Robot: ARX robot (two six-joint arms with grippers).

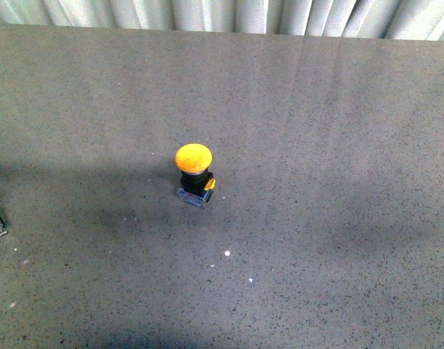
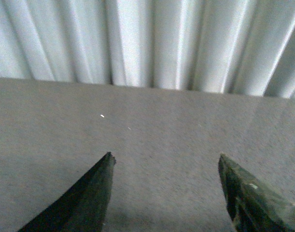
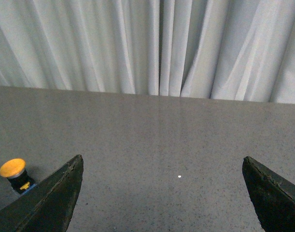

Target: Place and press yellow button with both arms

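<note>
your yellow button (image 1: 194, 174) stood upright at desk (image 1: 338, 109) centre | left pincer (image 2: 165, 156), right pincer (image 3: 162, 158) gaped empty | you owed the press

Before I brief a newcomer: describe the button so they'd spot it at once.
On the grey table before the white curtain, look near the middle. The yellow button stands there alone: domed yellow cap, black body, blue base. Nothing else is yellow.
</note>
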